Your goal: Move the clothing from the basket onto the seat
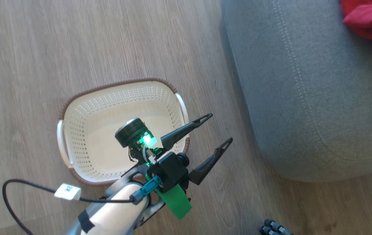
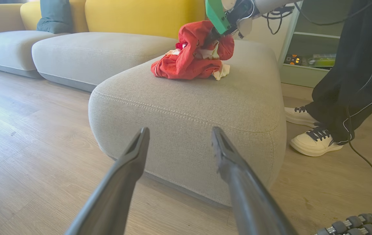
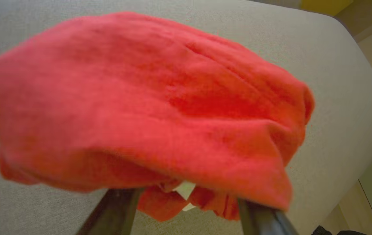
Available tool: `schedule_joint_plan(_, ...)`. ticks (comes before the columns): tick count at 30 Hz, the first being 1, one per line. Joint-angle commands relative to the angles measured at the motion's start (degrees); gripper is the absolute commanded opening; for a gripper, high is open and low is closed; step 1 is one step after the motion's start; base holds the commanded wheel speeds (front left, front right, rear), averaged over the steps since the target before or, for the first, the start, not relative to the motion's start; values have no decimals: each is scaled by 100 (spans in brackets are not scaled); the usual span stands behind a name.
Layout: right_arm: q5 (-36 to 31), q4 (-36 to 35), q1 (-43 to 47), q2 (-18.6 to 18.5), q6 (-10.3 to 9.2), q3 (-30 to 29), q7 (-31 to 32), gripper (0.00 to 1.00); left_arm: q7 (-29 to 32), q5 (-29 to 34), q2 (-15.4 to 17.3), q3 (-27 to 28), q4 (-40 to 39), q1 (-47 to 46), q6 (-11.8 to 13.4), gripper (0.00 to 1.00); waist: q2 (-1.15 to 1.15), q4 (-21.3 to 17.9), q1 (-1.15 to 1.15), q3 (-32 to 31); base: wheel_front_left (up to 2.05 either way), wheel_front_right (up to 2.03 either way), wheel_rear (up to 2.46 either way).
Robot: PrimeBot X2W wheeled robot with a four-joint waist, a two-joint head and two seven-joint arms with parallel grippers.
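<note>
**Obs:** Where is the clothing?

**Op:** I log the clothing [image 2: 186, 62] as one crumpled red heap with white patches. It lies on top of the seat [image 2: 189, 107], well back from the rounded corner nearest my left wrist camera. In the head view it lies on the seat at the top right.

**Obs:** Right arm?

**Op:** The right gripper [image 2: 213, 36] reaches down from above into the top of the heap. On its own wrist camera, blurred red cloth drapes over both fingers [image 3: 117, 209] and hides their tips. The lengths I can see stand wide apart, so I note these jaws as open. I see cloth resting on them and cannot see any pinch.

**Obs:** Left arm?

**Op:** The left gripper [image 1: 221, 127] hangs over the basket's rim on the side facing the seat. Its fingers point across the gap toward the seat. The jaws are spread and there is nothing between them.

**Obs:** The basket?

**Op:** The basket [image 1: 91, 130] stands on the wooden floor [image 1: 26, 49] near the seat's edge, with a strip of floor between them. I see cream perforated walls, a brown rim, white handles and a bare bottom.

**Obs:** Anything else to note?

**Op:** A person [image 2: 352, 81] in dark trousers with a pale stripe stands on the floor beside the seat. The pale shoes [image 2: 316, 143] are close to the seat's side. A yellow sofa [image 2: 140, 16] back rises behind the seat.
</note>
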Motion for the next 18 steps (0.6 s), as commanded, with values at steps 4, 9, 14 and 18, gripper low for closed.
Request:
schedule_joint_plan(4, 252, -140, -408, -119, -2, 319, 314, 100, -54, -34, -152, 222, -158, 109, -7, 100, 0, 55, 0, -262, 0, 0, 0)
schedule_joint_plan(9, 612, -136, -400, -48, -2, 758, 789, 100, -54, -42, -277, 235, -122, 289, -7, 100, 0, 86, 0, -535, 0, 0, 0)
schedule_joint_plan(14, 1039, -135, -494, -2, -2, 1322, 1011, 100, -54, -33, -374, 309, -107, 411, -7, 100, 0, 92, 0, -791, 0, 0, 0)
schedule_joint_plan(18, 1522, -135, -585, 66, -2, 1827, 1119, 100, -54, -24, -444, 370, -96, 519, -7, 100, 0, 82, 0, -999, 0, 0, 0)
